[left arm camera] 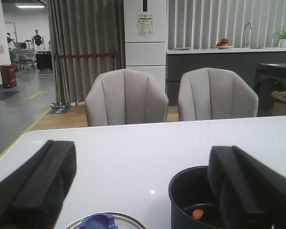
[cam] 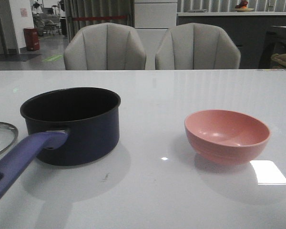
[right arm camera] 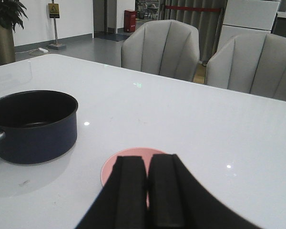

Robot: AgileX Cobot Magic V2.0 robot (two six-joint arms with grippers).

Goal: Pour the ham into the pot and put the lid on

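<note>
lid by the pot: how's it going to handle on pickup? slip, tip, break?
The lid looks like smoked glass in a steel rim, so probably rigid, fairly heavy and breakable if dropped. It lies flat on the glossy table, so a sideways nudge would likely slide it. Its blue knob seems the only graspable part; gripped there it may swing.

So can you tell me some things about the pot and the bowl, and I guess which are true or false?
1. The pot has its lid on. False: it is open, and the lid lies on the table beside it.
2. An orange chunk of ham is inside the pot. True.
3. The pink bowl is tipped over. False: it stands upright.
4. The left gripper is open. True.
5. The right gripper holds the bowl. False: it is shut on nothing.
</note>
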